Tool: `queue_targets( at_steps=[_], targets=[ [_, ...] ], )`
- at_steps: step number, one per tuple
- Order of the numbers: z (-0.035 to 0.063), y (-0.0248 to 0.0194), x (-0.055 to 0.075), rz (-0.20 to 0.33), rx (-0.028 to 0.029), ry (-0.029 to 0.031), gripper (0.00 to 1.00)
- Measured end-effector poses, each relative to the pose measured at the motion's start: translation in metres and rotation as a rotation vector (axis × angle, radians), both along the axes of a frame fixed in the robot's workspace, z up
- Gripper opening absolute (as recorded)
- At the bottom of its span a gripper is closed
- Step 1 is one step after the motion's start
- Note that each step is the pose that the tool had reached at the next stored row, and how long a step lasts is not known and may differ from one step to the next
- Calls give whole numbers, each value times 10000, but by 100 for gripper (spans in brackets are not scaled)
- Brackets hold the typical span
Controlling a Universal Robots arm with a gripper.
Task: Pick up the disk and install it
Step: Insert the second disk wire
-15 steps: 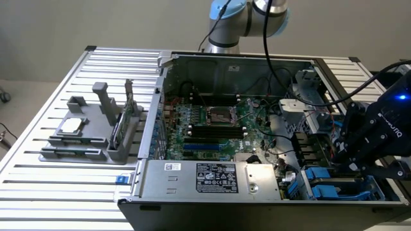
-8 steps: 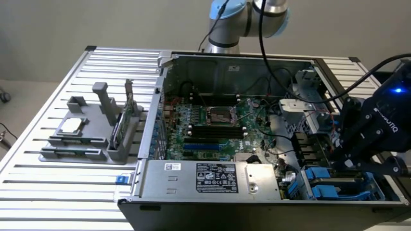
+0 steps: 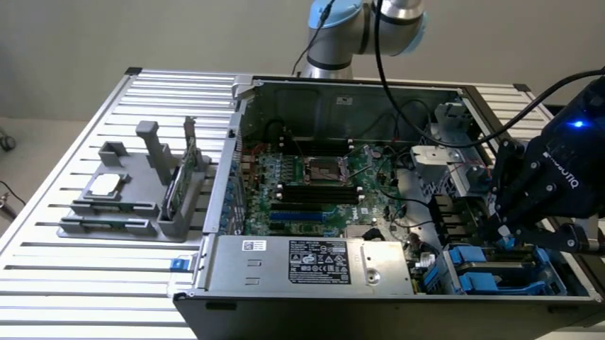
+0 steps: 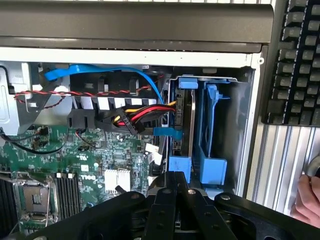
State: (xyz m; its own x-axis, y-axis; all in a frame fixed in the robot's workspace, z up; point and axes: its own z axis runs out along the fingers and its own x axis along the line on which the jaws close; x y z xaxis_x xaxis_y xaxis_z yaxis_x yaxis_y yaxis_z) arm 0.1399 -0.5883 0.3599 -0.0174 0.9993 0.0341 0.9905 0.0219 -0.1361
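The gripper (image 3: pixel 503 234) hangs over the drive-bay corner of the open computer case (image 3: pixel 331 95), at the exterior view's right, near the case's front edge. Its fingers are drawn fully together; in the wrist view they (image 4: pixel 172 192) meet in one dark block with no gap, and nothing shows between them.

The disk (image 4: pixel 186 117) sits edge-on in the drive bay, its blue carrier (image 4: pixel 179 165) framing it, just beyond the fingertips. Whether the fingertips touch the carrier is hard to tell, since the gripper body covers the spot. A second blue carrier (image 4: pixel 212 150) stands in the slot beside it, against the case's side wall. Red, yellow and black power leads (image 4: pixel 135 116) and a blue data cable (image 4: pixel 100 72) run to the disk's rear end.

Inside the case lie the green motherboard (image 3: pixel 312 188) with its bare processor socket (image 3: pixel 321 170) and, along the front edge, the grey power supply (image 3: pixel 307 263).

On the slatted table (image 3: pixel 57 283), close beside the case at the exterior view's left, a grey holder (image 3: pixel 132 191) carries a small square chip (image 3: pixel 104 184) and an upright green memory stick (image 3: pixel 173 185).

A keyboard (image 4: pixel 297 60) lies on the table beside the case, and a person's hand (image 4: pixel 306 200) shows near it.
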Motion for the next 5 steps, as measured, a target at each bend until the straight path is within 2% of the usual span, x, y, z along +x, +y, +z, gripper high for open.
queue_targets(
  at_steps=[5],
  targets=[
    [3,0,0,0,-1,0,11]
  ],
)
